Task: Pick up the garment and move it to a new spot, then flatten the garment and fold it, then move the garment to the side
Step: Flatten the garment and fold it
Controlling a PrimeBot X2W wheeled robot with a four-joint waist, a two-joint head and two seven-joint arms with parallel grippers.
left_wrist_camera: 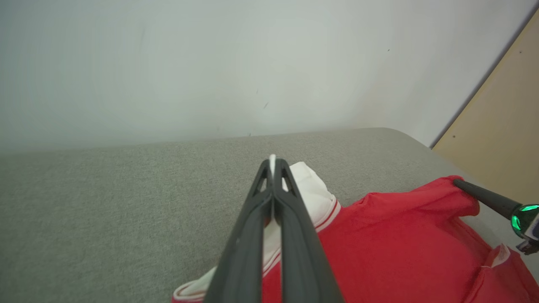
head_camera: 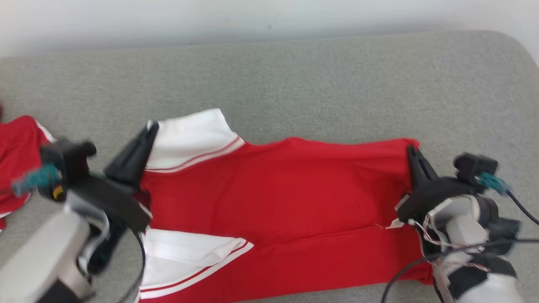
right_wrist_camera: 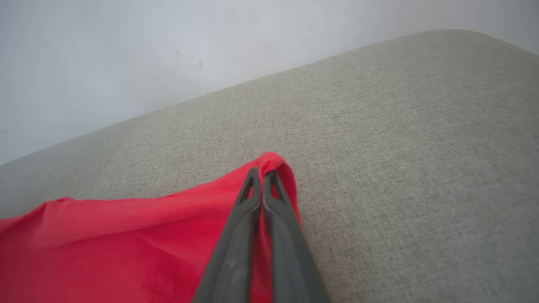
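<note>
Garment (head_camera: 278,189): red with white cuffs, spread across lower middle of head view on grey cushion (head_camera: 337,84), both ends pinched.
Step, probably: stretching flat. Keep pull even at both ends, lower together, release once cloth lies smooth.
Left gripper (head_camera: 150,128), frame left: fingers together on white cuff (head_camera: 189,139). Head view blurred there, wrist view clearer.
Right gripper (head_camera: 412,150), frame right: clamped on red corner, fingers slanting up-frame.
</note>
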